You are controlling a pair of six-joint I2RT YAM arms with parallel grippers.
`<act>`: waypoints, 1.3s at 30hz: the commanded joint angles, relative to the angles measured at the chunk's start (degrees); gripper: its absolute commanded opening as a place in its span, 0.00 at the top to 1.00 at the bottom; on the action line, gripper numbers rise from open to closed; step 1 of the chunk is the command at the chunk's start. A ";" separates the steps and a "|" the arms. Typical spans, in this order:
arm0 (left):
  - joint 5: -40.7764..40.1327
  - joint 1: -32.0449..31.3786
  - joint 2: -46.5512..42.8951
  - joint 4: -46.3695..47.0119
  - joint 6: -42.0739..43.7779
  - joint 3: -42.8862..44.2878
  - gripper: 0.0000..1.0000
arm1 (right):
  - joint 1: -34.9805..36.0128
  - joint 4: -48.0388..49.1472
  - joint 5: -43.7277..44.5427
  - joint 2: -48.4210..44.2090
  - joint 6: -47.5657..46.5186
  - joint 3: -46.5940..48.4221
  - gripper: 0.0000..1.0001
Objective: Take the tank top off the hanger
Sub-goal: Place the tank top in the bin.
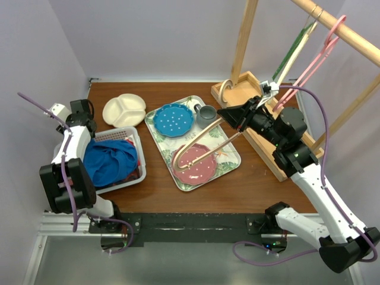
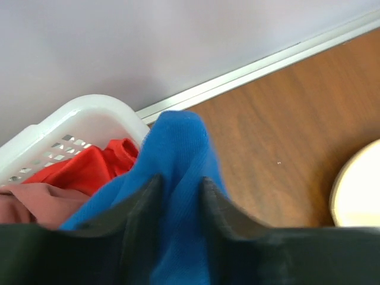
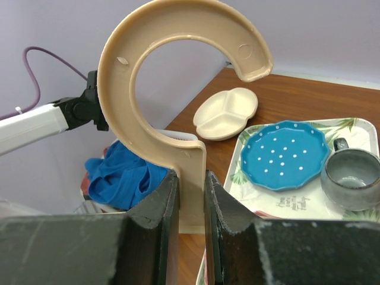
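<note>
The blue tank top (image 1: 110, 160) lies bunched in the white basket (image 1: 135, 142), off the hanger. My left gripper (image 1: 89, 135) hangs over the basket's far end. In the left wrist view a fold of the tank top (image 2: 178, 142) fills the gap between its fingers (image 2: 142, 208), which close on it. My right gripper (image 1: 231, 117) is shut on the neck of the beige hanger (image 1: 196, 139), holding it over the tray. In the right wrist view the hanger's hook (image 3: 116, 95) rises above the right gripper (image 3: 191, 178), with the tank top (image 3: 122, 175) behind it.
Red cloth (image 2: 89, 169) lies in the basket (image 2: 77, 116) under the blue. A patterned tray (image 1: 155, 135) carries a blue plate (image 1: 174, 119), a pink plate (image 1: 199, 165) and a grey cup (image 1: 206, 113). A cream divided dish (image 1: 123, 110) sits behind the basket. A wooden rack (image 1: 246, 83) with a pink hanger (image 1: 314, 59) stands at the right.
</note>
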 commanded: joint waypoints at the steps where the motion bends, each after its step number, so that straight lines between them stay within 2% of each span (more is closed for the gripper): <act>1: -0.22 0.54 -4.17 5.13 0.81 -1.41 0.79 | 0.17 0.89 0.21 -0.96 -0.91 1.89 1.00; 2: -1.44 0.53 -4.52 4.17 0.29 -1.23 0.97 | 0.17 0.80 0.21 -1.04 -0.91 1.97 1.00; 3: -2.50 0.62 -5.75 1.47 -1.46 -0.53 1.00 | 0.17 0.80 0.21 -1.04 -1.08 1.97 1.00; 8: -5.49 0.53 -12.51 -6.97 -5.60 1.40 1.00 | 0.17 0.89 0.21 -0.87 -1.26 1.62 1.00; 12: -5.15 0.53 -19.27 -15.07 -12.62 1.67 1.00 | 0.17 1.59 -0.32 -0.34 -0.56 1.27 1.00; 17: -4.36 0.53 -25.35 -21.74 -19.65 -4.20 1.00 | 0.17 1.94 -1.11 0.27 -0.29 1.01 1.00; 21: -6.54 0.53 -29.04 -28.61 -31.14 -10.45 1.00 | 0.17 1.85 -0.93 0.27 -0.29 0.31 1.00; 24: -4.54 0.62 -30.28 -29.06 -36.78 -16.33 1.00 | 0.17 1.50 -1.02 0.45 -0.21 0.04 1.00; 26: 0.71 0.62 -30.37 -24.87 -37.34 -21.15 1.00 | 0.17 1.50 -0.67 0.45 -0.21 0.04 1.00; 30: 6.63 0.62 -23.81 -23.08 -41.01 -24.87 1.00 | 0.17 0.71 -0.06 0.45 -0.55 0.92 1.00; 33: 4.44 0.62 -18.96 -24.75 -41.47 -22.77 0.91 | 0.17 -1.31 0.74 -0.43 -1.17 1.53 1.00; 36: 0.23 0.62 -19.81 -29.40 -42.26 -17.77 0.75 | 0.17 -1.75 1.53 -0.95 -1.52 1.80 1.00; 37: -0.83 0.62 -20.69 -30.11 -41.74 -16.45 0.60 | 0.17 -2.27 1.70 -1.04 -1.52 1.80 1.00; 39: -2.77 0.62 -24.28 -29.33 -37.28 -12.84 0.43 | 0.17 -2.10 3.19 -1.57 -1.44 1.36 1.00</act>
